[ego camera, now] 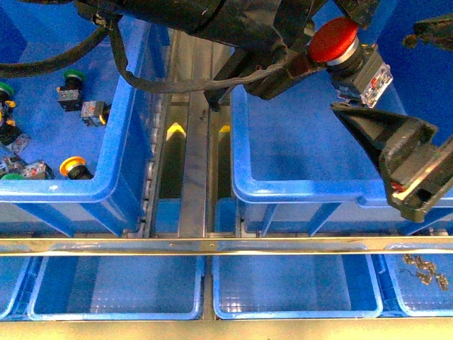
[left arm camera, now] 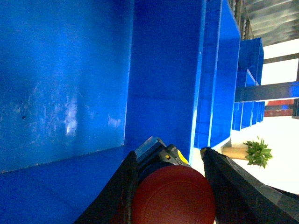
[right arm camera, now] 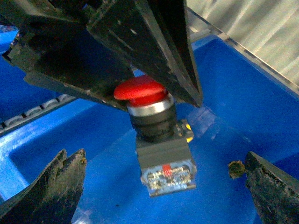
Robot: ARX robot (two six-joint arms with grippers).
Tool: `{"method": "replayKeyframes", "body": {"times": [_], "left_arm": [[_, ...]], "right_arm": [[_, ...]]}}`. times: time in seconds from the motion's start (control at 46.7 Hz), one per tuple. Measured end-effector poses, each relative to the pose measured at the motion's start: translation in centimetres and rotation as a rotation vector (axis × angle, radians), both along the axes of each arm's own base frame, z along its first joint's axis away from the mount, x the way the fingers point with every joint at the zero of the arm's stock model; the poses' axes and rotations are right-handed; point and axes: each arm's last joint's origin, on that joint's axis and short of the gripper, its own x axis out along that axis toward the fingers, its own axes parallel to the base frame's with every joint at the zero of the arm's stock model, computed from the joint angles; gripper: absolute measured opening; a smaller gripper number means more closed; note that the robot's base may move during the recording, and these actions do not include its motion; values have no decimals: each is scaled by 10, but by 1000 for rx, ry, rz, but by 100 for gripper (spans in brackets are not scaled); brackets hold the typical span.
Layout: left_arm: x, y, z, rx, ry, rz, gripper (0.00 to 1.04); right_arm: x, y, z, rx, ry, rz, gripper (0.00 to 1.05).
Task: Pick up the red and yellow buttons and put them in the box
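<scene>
My left gripper [ego camera: 322,51] is shut on the red button [ego camera: 333,37], whose grey contact block hangs over the box [ego camera: 304,190], the big blue crate on the right. In the left wrist view the red cap [left arm camera: 173,196] fills the space between the black fingers [left arm camera: 117,196], above the crate's blue floor. My right gripper [ego camera: 376,76] stands open close beside the button. Its wrist view shows the red button [right arm camera: 140,91] hanging between its spread fingertips [right arm camera: 65,172], apart from both. A yellow button [ego camera: 73,167] lies in the left crate [ego camera: 106,185].
Green-capped switches [ego camera: 73,75] and other loose switches lie in the left crate. A metal conveyor channel [ego camera: 191,156] runs between the two crates. A metal rail [ego camera: 226,246] crosses the front, with shallower blue trays [ego camera: 113,287] below it.
</scene>
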Motion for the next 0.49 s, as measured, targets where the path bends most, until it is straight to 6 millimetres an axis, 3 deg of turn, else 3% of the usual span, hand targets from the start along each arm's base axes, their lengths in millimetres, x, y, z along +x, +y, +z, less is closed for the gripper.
{"method": "replayKeyframes", "body": {"times": [0.492], "left_arm": [[3, -2, 6, -10, -15, 1, 34]], "right_arm": [[23, 23, -16, -42, -16, 21, 99]]}}
